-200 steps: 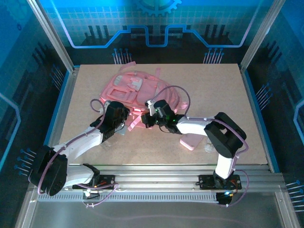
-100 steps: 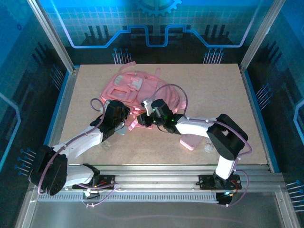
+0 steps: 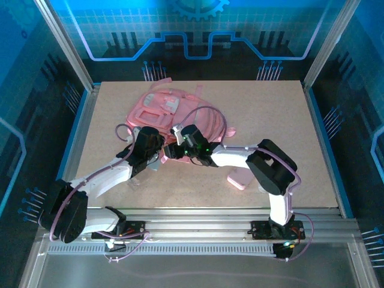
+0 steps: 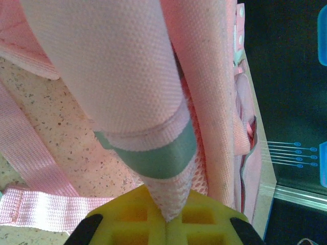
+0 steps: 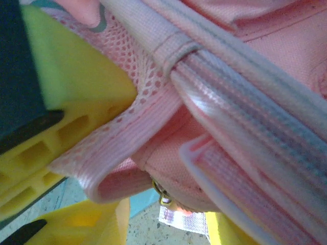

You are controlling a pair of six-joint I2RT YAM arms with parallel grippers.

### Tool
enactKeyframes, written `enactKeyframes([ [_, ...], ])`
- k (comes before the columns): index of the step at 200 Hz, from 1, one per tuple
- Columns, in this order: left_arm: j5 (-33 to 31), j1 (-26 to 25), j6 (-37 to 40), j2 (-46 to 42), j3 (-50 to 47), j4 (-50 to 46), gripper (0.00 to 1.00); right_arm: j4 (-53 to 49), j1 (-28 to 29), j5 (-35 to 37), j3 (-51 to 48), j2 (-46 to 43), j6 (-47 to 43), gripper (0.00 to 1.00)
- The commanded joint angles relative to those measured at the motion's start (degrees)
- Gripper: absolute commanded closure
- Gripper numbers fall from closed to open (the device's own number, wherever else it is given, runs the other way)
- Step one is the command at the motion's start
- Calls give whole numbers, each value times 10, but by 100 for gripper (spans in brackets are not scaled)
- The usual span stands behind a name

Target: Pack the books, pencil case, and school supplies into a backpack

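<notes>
Right tool [image 5: 159, 228]: a second ago pressed together, now spread, with one yellow finger at each lower corner of the right wrist view and nothing clamped between them. Pink fabric and a small metal pull [image 5: 162, 198] hang in the gap. Over the same second the top view shows the right arm swinging left, so its wrist now sits just beside the left one at the near edge of the backpack [image 3: 153, 114]. Left tool [image 4: 173, 217]: unchanged, pressed together and pinching the mesh end of a padded strap [image 4: 153, 127], which rises taut from the fingers. The backpack lies flat toward the far left of the counter [image 3: 270, 108], its straps trailing toward the arms. The pencil case [image 3: 242, 178] rests on the counter by the right arm, well apart from the bag and not yet packed. Reading: the right tool has let go and is likely moving to a new hold (possibly the metal pull, though I cannot confirm it is a zip). The bag is being held and readied for opening, and no loading has started as far as these views show.
</notes>
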Motion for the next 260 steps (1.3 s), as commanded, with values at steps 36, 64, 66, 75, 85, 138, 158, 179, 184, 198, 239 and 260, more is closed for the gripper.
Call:
enactKeyframes([
  [36, 67, -37, -21, -18, 42, 67, 100, -49, 29, 211, 58, 38, 18, 55],
  [64, 74, -42, -23, -26, 48, 68, 100, -38, 33, 258, 74, 64, 21, 56],
  [66, 75, -41, -23, -27, 48, 68, 100, -37, 34, 257, 76, 66, 20, 57],
  [75, 76, -43, -24, -30, 49, 65, 100, -33, 33, 249, 84, 74, 16, 59],
  [85, 76, -43, -25, -34, 48, 64, 100, -24, 34, 240, 90, 80, 14, 62],
  [138, 58, -42, -22, -41, 39, 54, 100, 20, 17, 187, 65, 59, 25, 100],
  [158, 36, -32, 8, -40, 39, 36, 100, 13, 4, 154, 33, 31, 30, 100],
  [179, 40, -12, 23, -39, 34, 28, 100, -8, -8, 131, -15, -9, 20, 100],
  [184, 40, -7, 24, -40, 30, 28, 100, -14, -13, 122, -26, -19, 19, 100],
  [198, 41, 2, 29, -40, 24, 29, 100, -17, -29, 99, -57, -44, 17, 100],
  [239, 63, 15, 46, -33, 22, 31, 100, -76, -61, 77, -111, -100, -37, 100],
  [260, 75, 20, 53, -31, 22, 29, 100, -101, -80, 64, -123, -120, -62, 100],
])
